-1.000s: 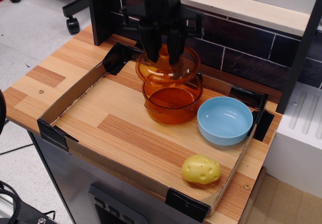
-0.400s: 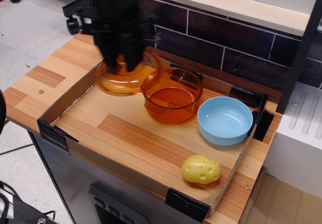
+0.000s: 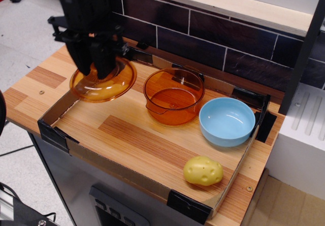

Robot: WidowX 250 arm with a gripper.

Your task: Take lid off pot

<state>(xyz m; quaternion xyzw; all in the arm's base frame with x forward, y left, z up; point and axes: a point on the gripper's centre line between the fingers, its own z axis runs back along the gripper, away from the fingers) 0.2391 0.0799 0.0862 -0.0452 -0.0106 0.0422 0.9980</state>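
Note:
The amber-orange pot [image 3: 173, 96] stands open in the back middle of the cardboard tray [image 3: 117, 164], with nothing on it. My black gripper [image 3: 94, 69] is shut on the knob of the amber-orange lid [image 3: 103, 82]. It holds the lid in the air over the tray's back left corner, well to the left of the pot. The knob is hidden between the fingers.
A light-blue bowl [image 3: 227, 121] sits just right of the pot. A yellow potato toy [image 3: 203, 170] lies near the tray's front right corner. A dark tiled wall [image 3: 223, 38] runs behind the tray. The wooden table [image 3: 35, 91] ends at the left and front.
The lid has come off the pot and moved left with my gripper, from above the pot to over the tray's back left corner. The pot has stayed in place.

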